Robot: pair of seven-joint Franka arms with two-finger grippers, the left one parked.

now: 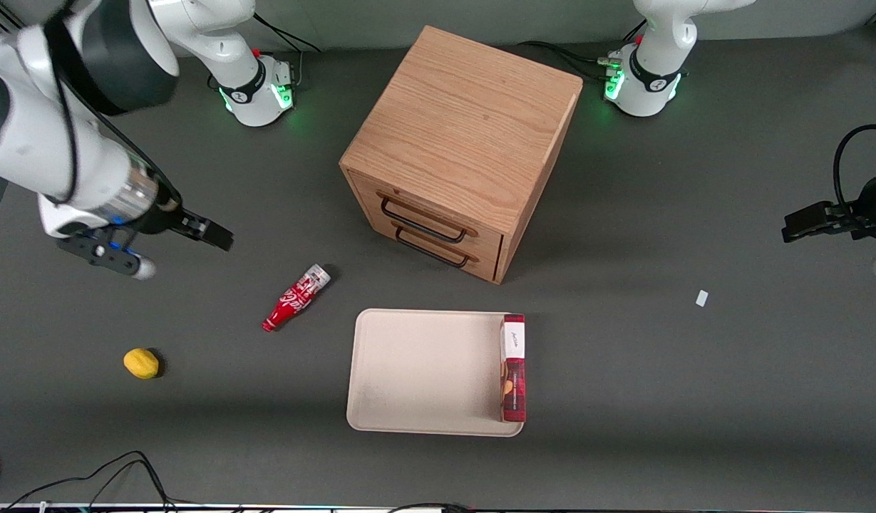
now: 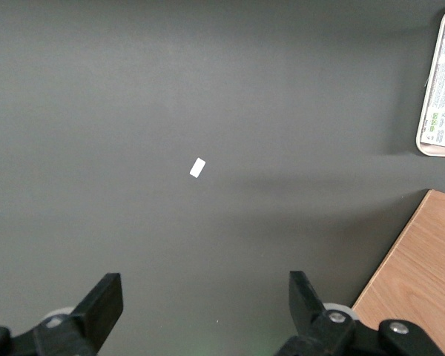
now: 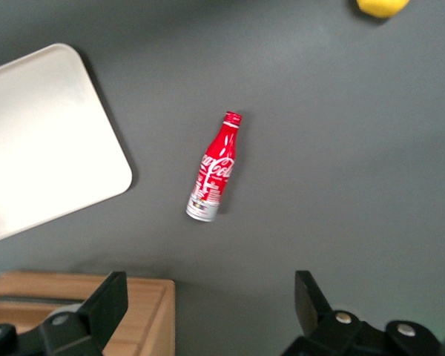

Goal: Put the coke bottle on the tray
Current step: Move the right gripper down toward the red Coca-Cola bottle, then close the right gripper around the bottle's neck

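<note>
Your claw (image 1: 188,239) hangs above the tabletop (image 1: 694,399) toward the working arm's end, its fingers (image 3: 107,304) spread wide and holding nothing. The coke bottle (image 1: 296,298) lies on its side on the tabletop, beside the tray (image 1: 423,370) but apart from it, with a yellow lemon (image 1: 141,363) nearer the front camera.

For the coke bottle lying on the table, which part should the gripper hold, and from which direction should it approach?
Probably the wide middle of the coke bottle, from straight above. It lies flat on its side beside the tray, so open fingers can close across its round body. The gripper hangs open above the table, toward the working arm's end.
</note>
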